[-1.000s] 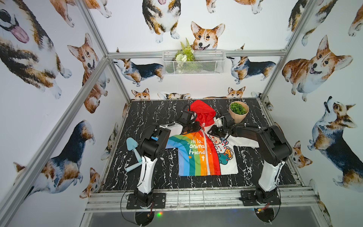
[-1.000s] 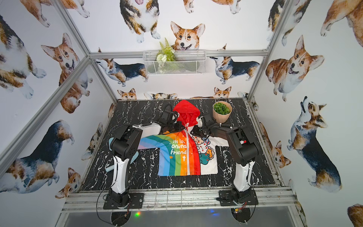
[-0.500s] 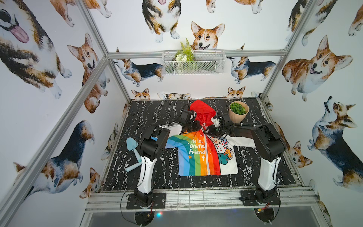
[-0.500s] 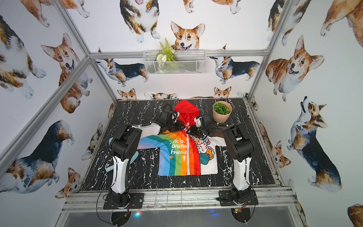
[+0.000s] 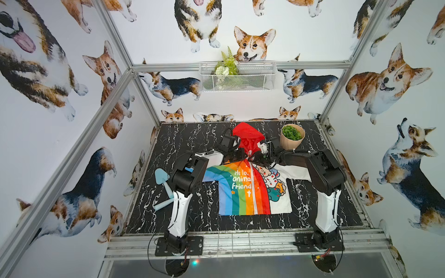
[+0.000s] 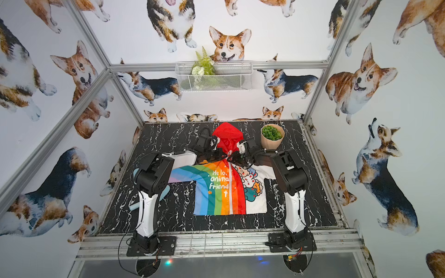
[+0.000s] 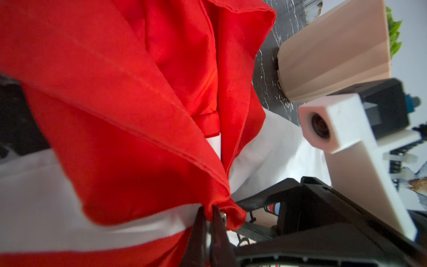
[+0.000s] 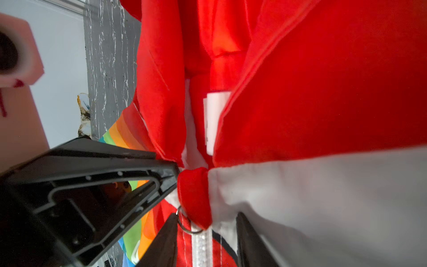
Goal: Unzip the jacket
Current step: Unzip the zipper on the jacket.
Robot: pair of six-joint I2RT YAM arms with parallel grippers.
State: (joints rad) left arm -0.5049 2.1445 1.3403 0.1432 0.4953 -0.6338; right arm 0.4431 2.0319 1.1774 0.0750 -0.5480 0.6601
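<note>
The right gripper stands with its jaws partly apart and nothing clasped, straddling the top of the zip. The left gripper, facing it, is pinched tight on a fold of red cloth at the collar. Beneath both lies the black, white-veined marble-look tabletop. Spread flat on it, running from the jaws back toward the arm bases, is the small thin child's jacket, one half rainbow-striped with white lettering, the other white with cartoon animals. Its red fabric hood lies beyond the two grippers, bunched where the left one holds the collar. The white centre zip runs from between the right jaws toward the hem and looks closed along its whole length in both top views. Its small metal ring pull sits just beside one right finger, not gripped. I judge the task barely begun: the collar is anchored, but the pull is not yet grasped and the whole zip remains to be drawn down.
</note>
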